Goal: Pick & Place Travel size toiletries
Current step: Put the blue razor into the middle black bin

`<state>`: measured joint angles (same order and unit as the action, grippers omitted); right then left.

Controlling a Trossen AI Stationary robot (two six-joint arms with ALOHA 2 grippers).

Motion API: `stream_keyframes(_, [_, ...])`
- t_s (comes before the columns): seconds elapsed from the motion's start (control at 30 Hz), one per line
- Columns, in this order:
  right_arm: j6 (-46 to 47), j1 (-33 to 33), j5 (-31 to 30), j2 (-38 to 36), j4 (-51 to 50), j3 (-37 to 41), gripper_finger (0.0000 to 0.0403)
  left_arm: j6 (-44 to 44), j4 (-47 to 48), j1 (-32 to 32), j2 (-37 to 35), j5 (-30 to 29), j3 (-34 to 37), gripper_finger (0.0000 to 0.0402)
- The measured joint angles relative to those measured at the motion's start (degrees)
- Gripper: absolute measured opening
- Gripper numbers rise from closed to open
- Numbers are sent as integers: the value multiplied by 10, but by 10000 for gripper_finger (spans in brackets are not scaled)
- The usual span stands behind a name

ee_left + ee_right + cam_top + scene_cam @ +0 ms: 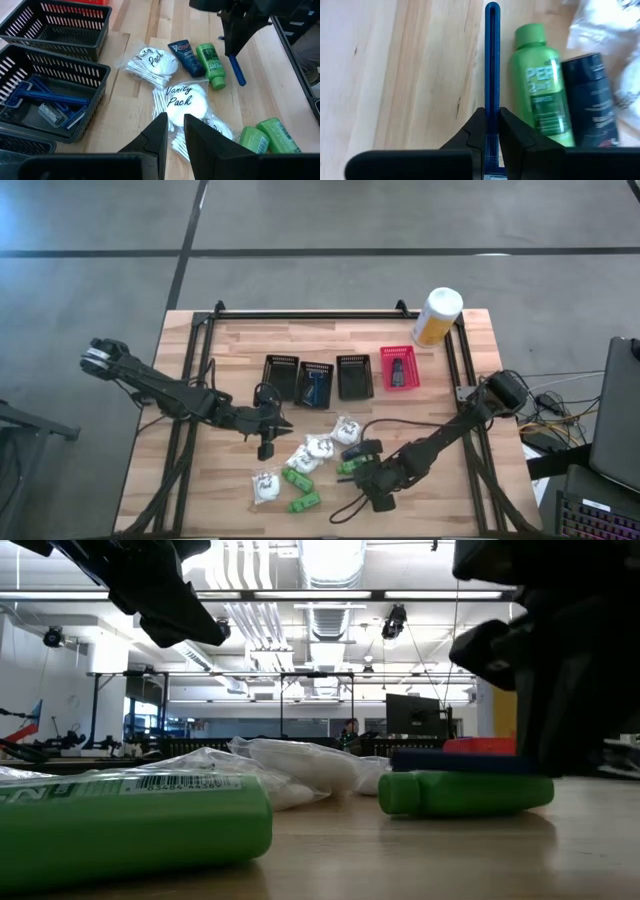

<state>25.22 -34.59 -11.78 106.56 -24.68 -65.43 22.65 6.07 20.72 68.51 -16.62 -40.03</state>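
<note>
My right gripper [491,122] is shut on a blue razor [491,60] near the table's front, beside a green bottle [540,95] and a dark tube [592,100] that lie flat on the wood. My left gripper [173,125] hovers over a white Vanity Pack [182,100]. Its fingers stand a narrow slit apart with nothing between them. More white packs [318,446] and green bottles [306,502] lie on the table between the two arms. My right gripper pinches the razor's thin blue handle [491,102] between its two fingers, which come steeply from above. The handle runs on straight ahead of the fingertips, in line with them. In the left wrist view it slants down below the gripper [235,35]. Whether its lower end [242,81] touches the table I cannot tell.
Three black mesh baskets [281,375] and a red one [399,367] stand in a row at mid table. One black basket [45,100] holds blue razors. A white-and-yellow canister [437,317] stands at the far right corner. Black frame rails [470,430] run along the table's sides.
</note>
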Motion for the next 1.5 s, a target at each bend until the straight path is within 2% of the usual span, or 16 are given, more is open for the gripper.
stream_keyframes(0.1, [-1, 1, -7, -12, -8, -1, 26, 0, -1, 0, 0, 0, 0, 67])
stream_keyframes(0.23, [-10, 3, -54, -35, -23, -9, 25, 0, -1, 0, 0, 0, 0, 67])
stream_keyframes(0.47, [-77, 27, -208, -53, -26, -10, 25, -9, -11, 0, 0, -4, 0, 67])
stream_keyframes(0.63, [-173, 42, -329, -51, -24, -10, 26, -10, -20, 0, 0, -43, 0, 67])
stream_keyframes(0.77, [-261, 45, -434, -42, -25, -18, 38, -10, -21, 0, 0, -97, 0, 67])
stream_keyframes(0.93, [-332, 51, -494, -33, -19, -36, 41, -21, -32, 0, 0, -120, 0, 67])
stream_keyframes(1.13, [-406, 56, -615, -33, -17, -40, 34, -53, -62, -1, 0, -166, 0, 67])
stream_keyframes(1.27, [-458, 56, -629, -33, -15, -40, 35, -63, -86, -4, 0, -180, 0, 67])
stream_keyframes(1.37, [-503, 55, -644, -25, -13, -39, 33, -49, -100, -10, 0, -144, 0, 67])
stream_keyframes(1.43, [-549, 55, -669, -12, -9, -38, 34, -33, -107, -24, 0, -72, -3, 67])
stream_keyframes(1.5, [-604, 56, -684, 2, -3, -38, 36, -17, -125, -47, 0, 25, -7, 67])
